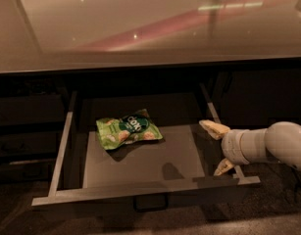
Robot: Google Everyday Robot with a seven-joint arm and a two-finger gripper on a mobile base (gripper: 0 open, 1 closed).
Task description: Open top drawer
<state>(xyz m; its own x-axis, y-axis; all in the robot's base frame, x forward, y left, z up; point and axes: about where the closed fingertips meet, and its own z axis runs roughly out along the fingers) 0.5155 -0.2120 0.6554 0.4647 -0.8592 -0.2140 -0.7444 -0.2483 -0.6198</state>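
Quick status from my end. The top drawer [115, 193] is pulled well out from under the table [140, 23]; its front lip sits lowest in the view, with the little dark loop handle [150, 202] hanging under the middle of it; the two side rails run back into the dark opening beneath the table edge.

Room-wise, the grey tray floor is mostly bare. There's one green snack bag [128, 130] lying flat toward the back left; the whole front half and the right side of the tray are open space. It's dark cabinet to the left and right of the drawer, and dark speckled floor [267, 217] in front of it and under my arm [282, 143].

My fingers [215, 148] are at the drawer's right side, coming in from the right, and they're spread wide with nothing clamped between them. The upper one pokes in over the right rail toward the tray; the lower one points down near the front right corner, just beside where the rail meets the front lip; the rail runs under my palm, behind the gap between them. Honestly I can't tell whether either tip actually touches the rail or just hangs over it.

So the drawer front and handle are off to my lower left, the handle well apart from the fingers; the bag is further left and further back, nowhere near them.
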